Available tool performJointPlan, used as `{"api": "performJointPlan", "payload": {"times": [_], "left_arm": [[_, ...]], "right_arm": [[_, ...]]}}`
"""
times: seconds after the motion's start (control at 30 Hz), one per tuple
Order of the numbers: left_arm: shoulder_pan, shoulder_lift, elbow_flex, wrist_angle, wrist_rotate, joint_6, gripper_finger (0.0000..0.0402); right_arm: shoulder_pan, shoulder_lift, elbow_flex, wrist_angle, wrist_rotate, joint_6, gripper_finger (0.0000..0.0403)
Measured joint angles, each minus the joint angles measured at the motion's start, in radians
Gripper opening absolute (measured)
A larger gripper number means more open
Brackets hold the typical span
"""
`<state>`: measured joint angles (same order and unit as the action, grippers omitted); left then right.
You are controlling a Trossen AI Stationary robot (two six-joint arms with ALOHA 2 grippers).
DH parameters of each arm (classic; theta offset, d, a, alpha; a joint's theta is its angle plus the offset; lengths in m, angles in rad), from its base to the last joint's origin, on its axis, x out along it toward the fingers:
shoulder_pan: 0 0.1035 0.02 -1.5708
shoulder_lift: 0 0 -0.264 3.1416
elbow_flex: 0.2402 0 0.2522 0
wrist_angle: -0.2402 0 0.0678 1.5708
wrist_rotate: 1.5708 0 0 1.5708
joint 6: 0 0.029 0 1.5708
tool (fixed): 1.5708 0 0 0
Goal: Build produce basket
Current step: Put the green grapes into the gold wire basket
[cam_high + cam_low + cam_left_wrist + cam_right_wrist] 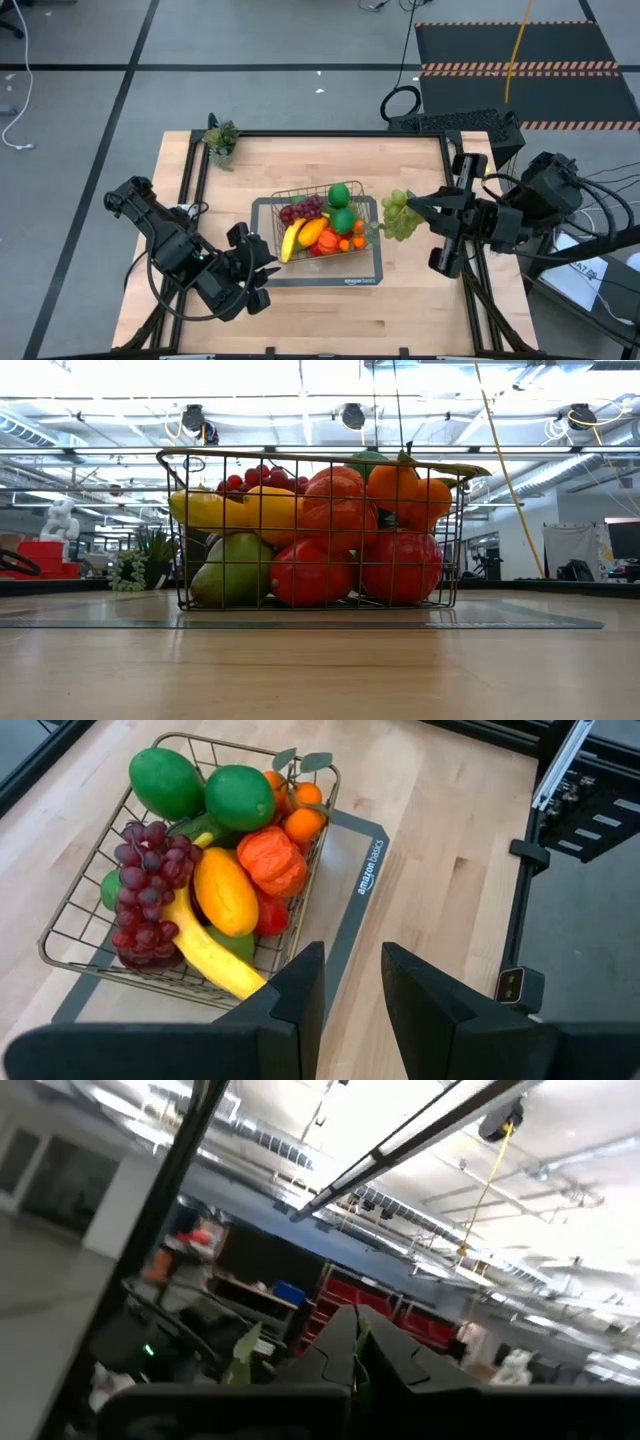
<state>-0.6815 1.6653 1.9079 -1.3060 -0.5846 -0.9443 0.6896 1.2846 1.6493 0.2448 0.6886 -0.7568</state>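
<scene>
Holding one green grape bunch [399,216] in pinched jaws, right gripper [412,208] high above table, two green balls [340,194], one banana [291,241], left gripper [262,272] jaws narrow, holding nothing, wooden table [420,170], grey floor [270,95].

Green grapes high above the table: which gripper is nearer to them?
Right. The right gripper is shut on the green grapes, holding them high above the table. The left gripper sits across the basket, near its opposite front corner.
</scene>
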Motion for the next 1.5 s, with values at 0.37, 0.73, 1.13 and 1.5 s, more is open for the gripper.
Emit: {"api": "performJointPlan", "payload": {"times": [0.37, 0.73, 1.13, 1.5], "left_arm": [[-0.009, 0.0, 0.0, 0.001, 0.0, -0.021, 0.0102], [-0.014, 0.0, 0.0, 0.003, 0.0, -0.07, 0.0102], [-0.02, 0.0, 0.0, 0.028, 0.0, -0.077, 0.0102], [-0.026, 0.0, 0.0, 0.028, 0.0, -0.087, 0.0102]], "right_arm": [[0.016, 0.027, 0.0, 0.081, 0.082, 0.361, 0.0], [0.014, 0.026, 0.0, 0.089, 0.181, 0.737, 0.0], [0.01, 0.026, 0.0, 0.087, 0.253, 1.0, 0.0], [-0.023, 0.025, -0.045, 0.083, 0.278, 1.073, 0.0]]}}
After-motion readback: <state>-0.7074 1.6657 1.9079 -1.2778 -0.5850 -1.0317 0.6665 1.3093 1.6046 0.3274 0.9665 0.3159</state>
